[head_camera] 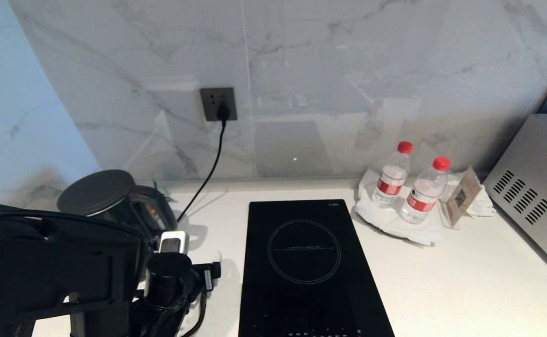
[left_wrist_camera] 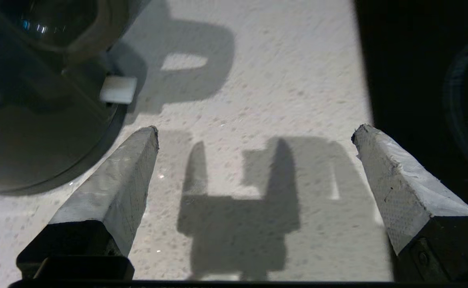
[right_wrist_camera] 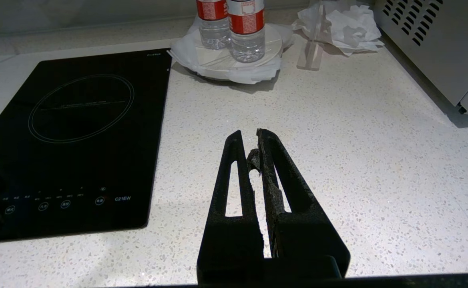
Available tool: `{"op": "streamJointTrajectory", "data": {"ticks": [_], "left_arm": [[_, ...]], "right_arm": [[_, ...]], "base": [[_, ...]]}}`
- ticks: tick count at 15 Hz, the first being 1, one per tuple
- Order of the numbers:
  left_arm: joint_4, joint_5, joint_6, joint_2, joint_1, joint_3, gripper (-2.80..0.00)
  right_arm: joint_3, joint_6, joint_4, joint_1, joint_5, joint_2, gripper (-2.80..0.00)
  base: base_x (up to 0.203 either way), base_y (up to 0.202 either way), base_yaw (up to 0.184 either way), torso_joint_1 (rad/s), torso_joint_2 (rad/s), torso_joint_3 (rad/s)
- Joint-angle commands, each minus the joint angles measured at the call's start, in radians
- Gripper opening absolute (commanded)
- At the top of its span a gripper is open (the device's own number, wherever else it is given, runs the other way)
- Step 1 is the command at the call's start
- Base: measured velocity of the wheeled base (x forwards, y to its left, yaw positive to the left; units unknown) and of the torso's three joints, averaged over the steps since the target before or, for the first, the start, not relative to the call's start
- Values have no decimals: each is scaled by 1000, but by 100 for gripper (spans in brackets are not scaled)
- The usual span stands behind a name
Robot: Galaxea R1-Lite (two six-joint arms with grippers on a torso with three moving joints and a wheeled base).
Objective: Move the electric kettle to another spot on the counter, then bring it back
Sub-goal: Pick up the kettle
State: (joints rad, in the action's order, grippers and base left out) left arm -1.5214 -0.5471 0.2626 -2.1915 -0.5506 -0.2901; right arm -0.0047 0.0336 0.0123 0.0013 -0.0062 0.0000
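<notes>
A: Any lettering that reads clearly?

B: "C21EW" in white on the hob, at the end of its row of touch keys.

A: The red labels on the water bottles?

B: Print there, too small to read.

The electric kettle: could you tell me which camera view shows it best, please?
The head view: the electric kettle shows its lid and handle, though the left arm hides its lower body. The left wrist view catches only its dark lower edge; the right wrist view shows none.
</notes>
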Motion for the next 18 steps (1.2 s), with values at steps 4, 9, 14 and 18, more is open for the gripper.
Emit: {"op": "streamJointTrajectory", "data": {"ticks": [4, 9, 14, 18], "left_arm": [[-9, 32, 1, 125, 26, 33, 0], [-9, 48, -5, 128, 87, -37, 0], [-9, 50, -40, 112, 134, -105, 0], [-9, 53, -47, 112, 166, -156, 0]], "right_arm": [[0, 0, 0, 0, 0, 2, -280], [0, 0, 0, 0, 0, 2, -280], [0, 0, 0, 0, 0, 2, -280], [0, 0, 0, 0, 0, 2, -280]], "base": [[0, 0, 0, 0, 0, 0], [0, 0, 0, 0, 0, 0], [0, 0, 0, 0, 0, 0], [0, 0, 0, 0, 0, 0]]}}
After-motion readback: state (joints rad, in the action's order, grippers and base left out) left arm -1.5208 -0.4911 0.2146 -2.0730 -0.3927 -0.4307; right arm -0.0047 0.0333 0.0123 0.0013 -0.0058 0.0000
